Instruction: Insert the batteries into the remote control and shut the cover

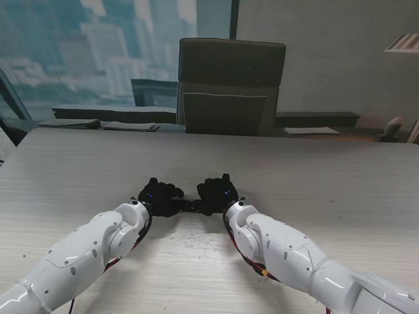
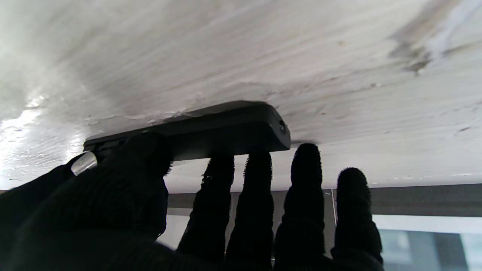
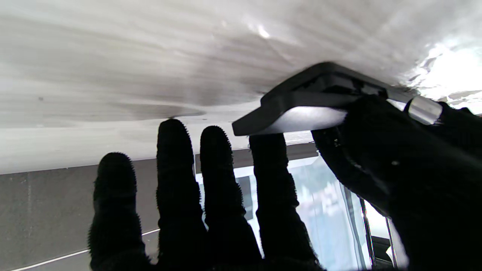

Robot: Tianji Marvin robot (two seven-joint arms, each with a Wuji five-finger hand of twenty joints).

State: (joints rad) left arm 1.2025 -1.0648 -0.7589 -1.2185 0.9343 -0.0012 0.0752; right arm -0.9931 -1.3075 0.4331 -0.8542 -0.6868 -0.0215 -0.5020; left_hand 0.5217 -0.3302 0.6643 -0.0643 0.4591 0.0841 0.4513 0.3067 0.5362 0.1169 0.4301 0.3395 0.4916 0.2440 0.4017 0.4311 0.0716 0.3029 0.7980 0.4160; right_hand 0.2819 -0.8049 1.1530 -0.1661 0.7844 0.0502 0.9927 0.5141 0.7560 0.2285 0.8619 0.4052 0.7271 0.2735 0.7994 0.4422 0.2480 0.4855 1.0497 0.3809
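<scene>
Remote control: the black remote point(image 1: 190, 205) lies on the pale counter point(image 1: 78, 170), spanning the gap between the two gloved hands, well on the near side of the office chair point(image 1: 230, 85).
Battery: I see none; the silvery pieces at the thumbs are parts of the hands.
Left hand: the left hand point(image 1: 159, 195) is grasping one end of the remote, thumb over it, fingers point(image 2: 256, 195) behind it.
Right hand: the right hand point(image 1: 218, 193) is grasping the other end, thumb pressed on top; that end tilts up off the counter.
Cover: I cannot tell whether it is on.
</scene>
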